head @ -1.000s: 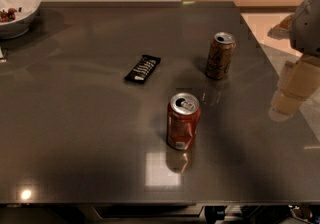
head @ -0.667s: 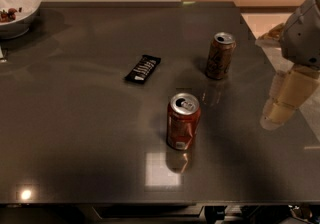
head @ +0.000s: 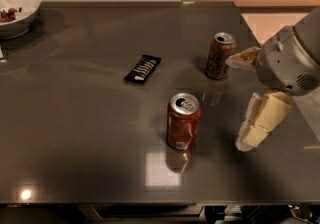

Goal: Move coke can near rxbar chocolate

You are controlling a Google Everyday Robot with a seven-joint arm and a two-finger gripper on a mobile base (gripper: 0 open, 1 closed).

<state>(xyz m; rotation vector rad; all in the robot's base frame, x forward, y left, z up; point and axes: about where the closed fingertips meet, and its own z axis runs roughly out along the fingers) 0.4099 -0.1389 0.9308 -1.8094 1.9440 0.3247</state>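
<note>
The coke can (head: 183, 121), red with a silver top, stands upright near the middle of the dark table (head: 75, 133). The rxbar chocolate (head: 143, 68), a flat black bar with white stripes, lies up and to the left of it, about a can's height away. My gripper (head: 235, 103) is at the right, beside the coke can and apart from it. It is open and empty; one pale finger (head: 242, 58) reaches toward the brownish can, the other finger (head: 260, 122) hangs lower, right of the coke can.
A brownish-tan can (head: 220, 55) stands upright behind the coke can, close to my upper finger. A white bowl (head: 15, 8) with some food sits at the table's far left corner. The table's right edge lies under my arm.
My gripper has moved left over the table's right edge, closer to the two cans. The cans and the bar have not moved.
</note>
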